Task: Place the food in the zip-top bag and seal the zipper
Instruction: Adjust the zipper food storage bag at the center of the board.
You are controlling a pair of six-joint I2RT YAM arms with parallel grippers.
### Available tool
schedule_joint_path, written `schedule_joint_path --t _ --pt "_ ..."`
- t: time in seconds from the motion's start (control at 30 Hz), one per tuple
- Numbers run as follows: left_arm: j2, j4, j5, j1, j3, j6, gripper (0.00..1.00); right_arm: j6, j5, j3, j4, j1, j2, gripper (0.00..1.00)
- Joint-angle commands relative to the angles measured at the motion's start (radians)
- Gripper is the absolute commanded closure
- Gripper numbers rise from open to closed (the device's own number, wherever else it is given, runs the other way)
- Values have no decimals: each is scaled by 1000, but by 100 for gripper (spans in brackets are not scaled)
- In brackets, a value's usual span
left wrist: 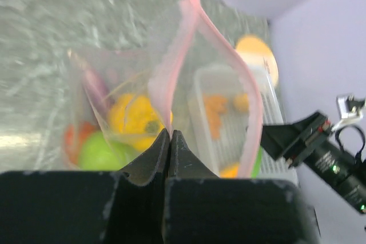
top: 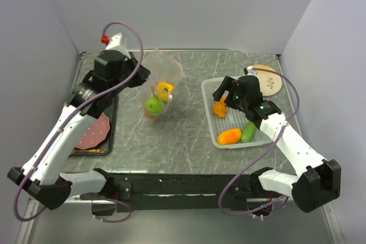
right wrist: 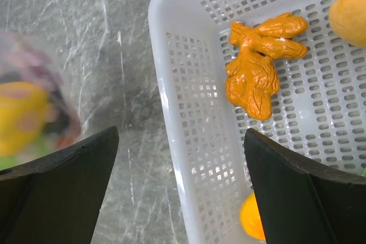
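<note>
The left gripper (left wrist: 170, 132) is closed on the pale pink zipper strip (left wrist: 162, 75), by which the clear floppy zip-top bag (left wrist: 114, 78) is held up, a glossy green apple (top: 152, 105) inside. The right gripper (right wrist: 180, 138) is spread above the white slotted basket (right wrist: 163, 84); loading is judged underway, and a descent onto the knobbly orange toy (right wrist: 257, 67) is needed.

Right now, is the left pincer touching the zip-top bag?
Touching. The left wrist view shows the left pincer shut on the zip-top bag, with the pink zipper running down into its grip.
</note>
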Motion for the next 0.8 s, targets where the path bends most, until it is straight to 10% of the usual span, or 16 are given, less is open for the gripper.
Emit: schedule_joint_path --t 0.0,0.43,0.77 --pt "-6 -92 -164 5 43 -11 99 -24 -11 63 9 -6 15 3" --pt "-4 -358 -147 -13 238 -19 99 -29 -51 71 36 -6 89 3" --pt "166 -46 80 -31 -16 10 99 -47 27 54 -65 -39 92 1"
